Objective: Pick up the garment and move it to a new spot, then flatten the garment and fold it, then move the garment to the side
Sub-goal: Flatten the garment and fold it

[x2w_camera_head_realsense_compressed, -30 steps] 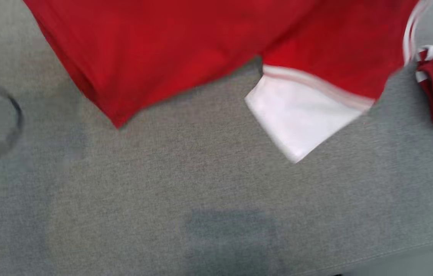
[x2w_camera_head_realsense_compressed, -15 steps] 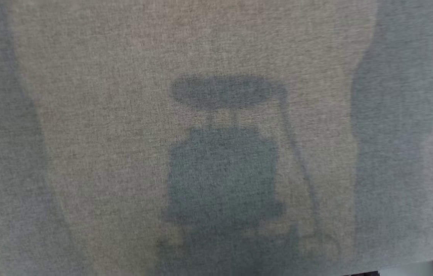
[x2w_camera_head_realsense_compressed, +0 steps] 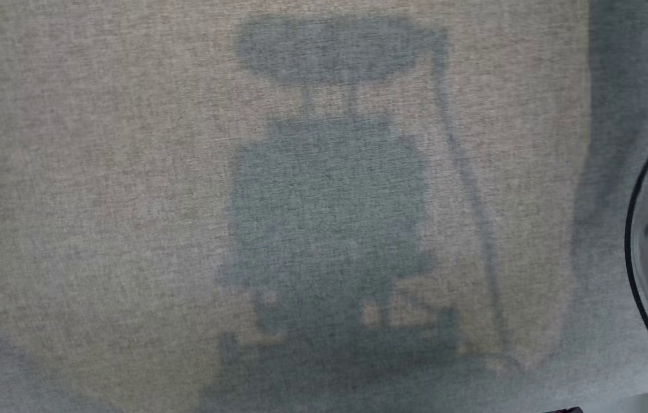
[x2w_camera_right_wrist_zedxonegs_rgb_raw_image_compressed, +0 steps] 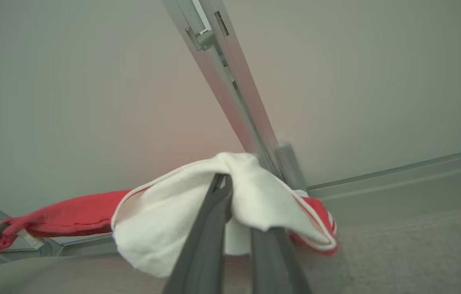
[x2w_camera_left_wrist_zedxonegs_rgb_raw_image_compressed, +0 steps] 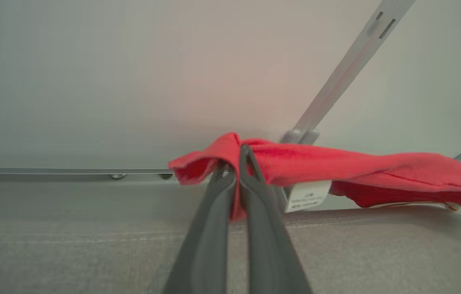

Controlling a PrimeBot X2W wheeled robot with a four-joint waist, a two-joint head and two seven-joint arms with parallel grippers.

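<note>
The left claw [x2w_camera_left_wrist_zedxonegs_rgb_raw_image_compressed: 235,165] is clamped on a red edge of the garment [x2w_camera_left_wrist_zedxonegs_rgb_raw_image_compressed: 357,167] and the right claw [x2w_camera_right_wrist_zedxonegs_rgb_raw_image_compressed: 230,192] pinches its white part. The cloth hangs stretched between them above the grey table [x2w_camera_head_realsense_compressed: 100,201]. It looks best to hold both ends level and taut and lower them evenly, so it lands flat.

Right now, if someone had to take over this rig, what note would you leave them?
The left hand is shut on the garment, pinching a red edge near its label.
The right hand is shut on the garment's white part.
The garment is strung between both hands, held up above the grey surface.
Done: the pickup.
Left: lay it at a new spot, flatten it, fold it, move it aside.
</note>
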